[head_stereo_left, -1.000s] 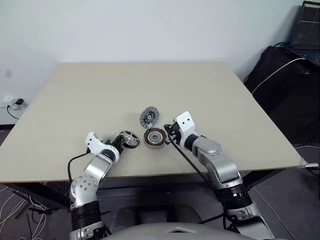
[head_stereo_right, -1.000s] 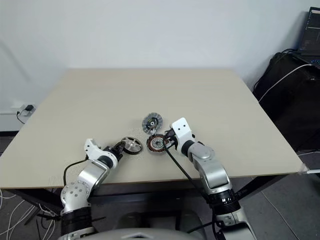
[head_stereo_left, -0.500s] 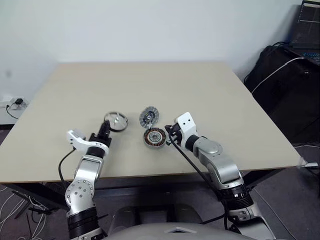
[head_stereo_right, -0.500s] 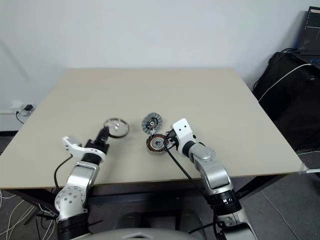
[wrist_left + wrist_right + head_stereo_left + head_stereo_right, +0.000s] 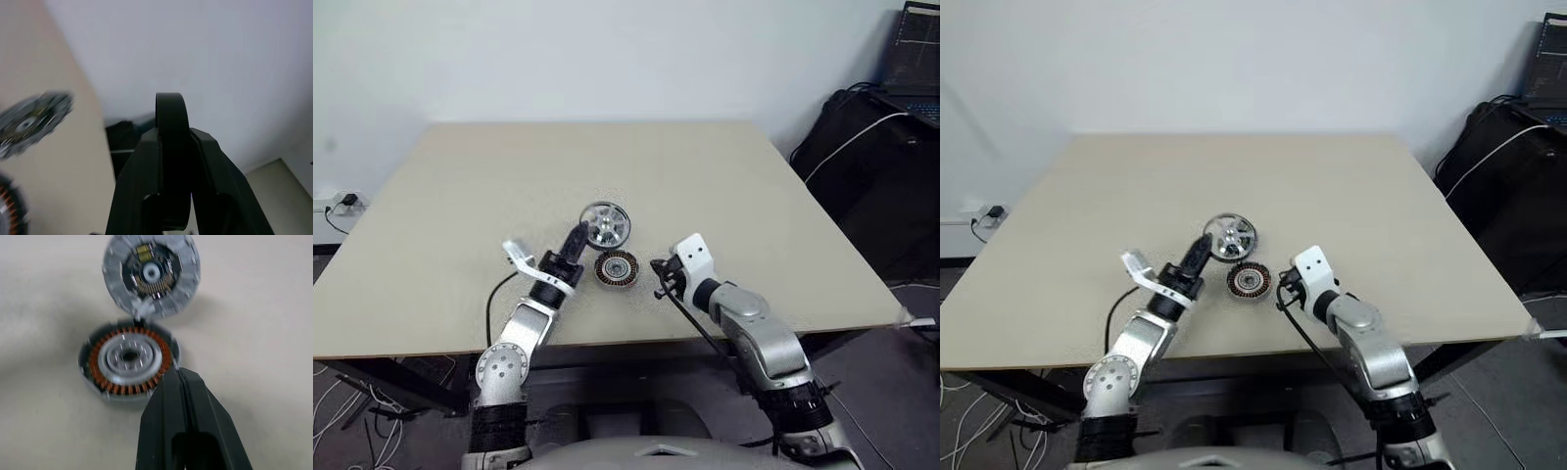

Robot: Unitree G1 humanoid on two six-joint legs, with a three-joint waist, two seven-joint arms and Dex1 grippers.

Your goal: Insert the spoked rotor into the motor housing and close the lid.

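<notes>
The table [image 5: 460, 196] carries the work near its front edge, at about 6 o'clock of its surface. The left gripper [image 5: 579, 233] is raised above the tabletop with its two black fingers clamped on the dark rim of the spoked rotor [image 5: 605, 224], which is held clear of the surface, face towards the camera, at about 11 o'clock from the motor housing [image 5: 616, 269]. The housing sits flat on the table, copper windings upward around a silver centre, with nothing seated in it. The right gripper [image 5: 658, 277] stands just beside the housing at its 3 o'clock, fingers pressed fully together and holding nothing; whether the tips touch the housing wall cannot be told. In the right wrist view the lid [image 5: 151, 274] lies just beyond the housing [image 5: 129, 360], ribbed face up, rims adjoining or very nearly so.
</notes>
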